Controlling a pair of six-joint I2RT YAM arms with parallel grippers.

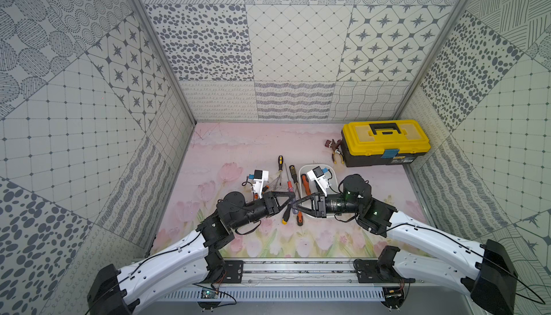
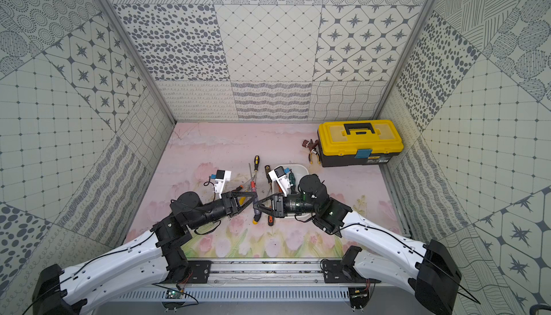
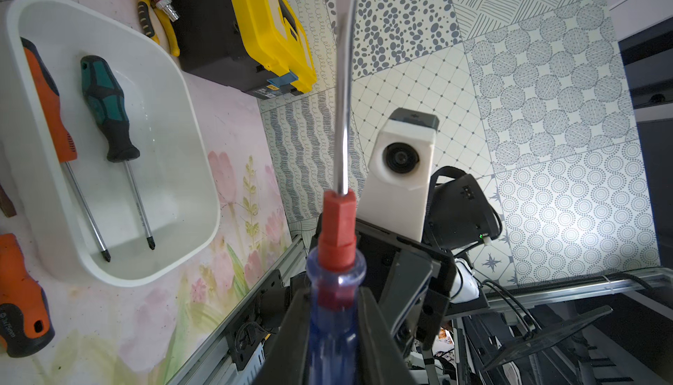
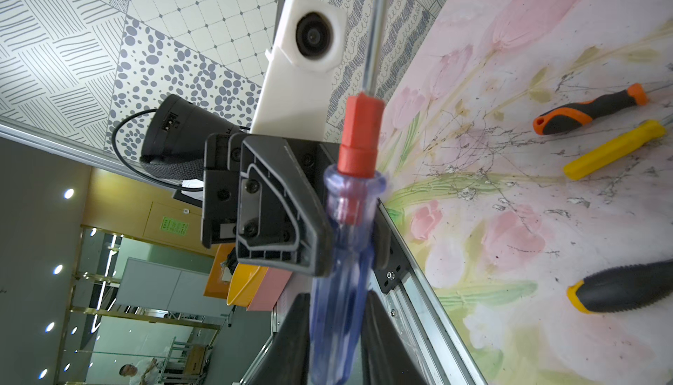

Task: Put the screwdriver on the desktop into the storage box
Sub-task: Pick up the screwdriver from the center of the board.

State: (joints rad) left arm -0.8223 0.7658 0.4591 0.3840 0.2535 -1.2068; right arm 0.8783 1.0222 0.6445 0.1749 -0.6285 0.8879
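Between the two arms, above the desktop, the left pincer is clamped on the clear blue handle of the screwdriver, just behind its red collar. The shaft points away from the robot. The right pincer faces it tip to tip in both top views. Its jaws stand close on either side of the same handle, lower down. I cannot tell whether they are pinching yet.

This looks like a handover, and the order of it matters most. The right pincer should bite firmly before the left one lets go. The handle is smooth and the long shaft sits well ahead of the grip, so a light hold would likely let the tip droop. Once released, the left pincer would do best to back straight off rather than sideways, so it does not drag the handle.

The box lies just beside the meeting point, partly under the right wrist. It already holds an orange screwdriver and a green one, lying side by side. The bare strip beside the green one looks like the place. The tool should go in parallel to those two and be lowered near the floor before release.

Other screwdrivers lie loose on the desktop close below, so the carry should stay above them.
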